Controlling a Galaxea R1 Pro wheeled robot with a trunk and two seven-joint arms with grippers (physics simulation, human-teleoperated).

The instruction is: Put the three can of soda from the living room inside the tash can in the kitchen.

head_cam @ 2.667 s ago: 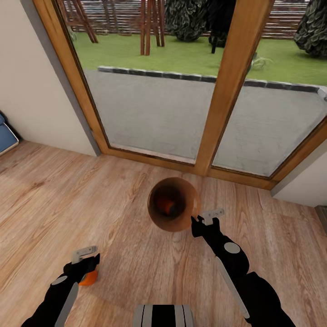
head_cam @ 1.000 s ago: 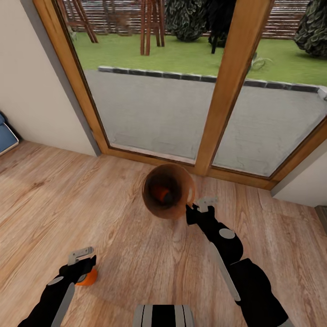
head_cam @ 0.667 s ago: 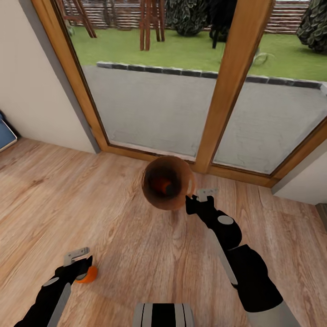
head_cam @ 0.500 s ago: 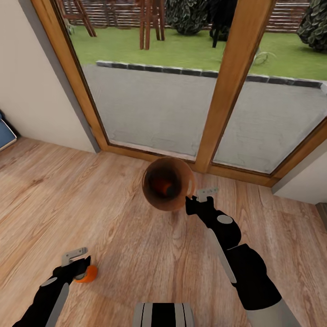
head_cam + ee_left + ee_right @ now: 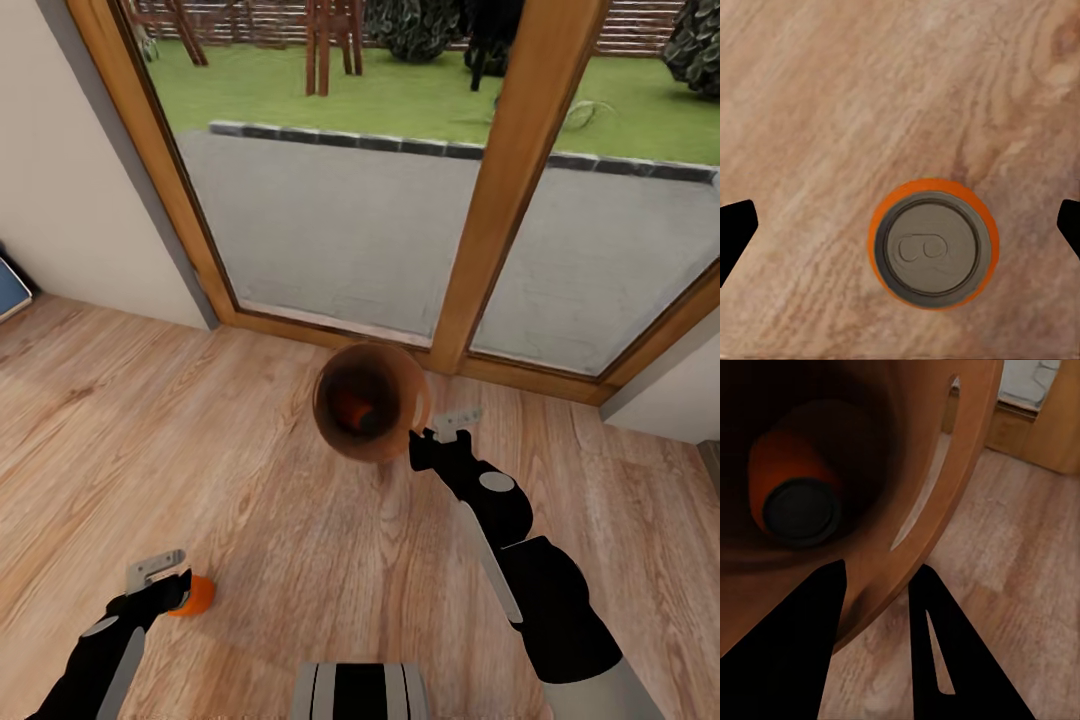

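Nearest to us, our left gripper point(image 5: 160, 585) is hanging low over the wood floor point(image 5: 250, 500) with its fingers spread wide; in the left wrist view the two dark tips point(image 5: 735, 232) are sitting far out on either side of an orange soda can point(image 5: 934, 242), which is standing upright on the boards with its grey top facing the camera. The tips are not touching it. We judge we are lining up from straight above so the can ends up centred between the fingers before we go down and close on it. In the head view the same can point(image 5: 195, 595) is peeking out just beside the gripper.

Further out, our right gripper point(image 5: 440, 435) is pinching the rim of the brown trash can point(image 5: 405, 385). The right wrist view is showing one finger inside the wall point(image 5: 937, 510) and one outside, so the wall is clamped between them. The trash can appears lifted off the floor and tipped toward us, its mouth open to the head camera, probably so we can carry it and drop cans in. Another orange can point(image 5: 799, 495) is already lying at the bottom.

Beyond that, the wood-framed glass doors point(image 5: 500, 200) are looking out onto paving and a lawn.
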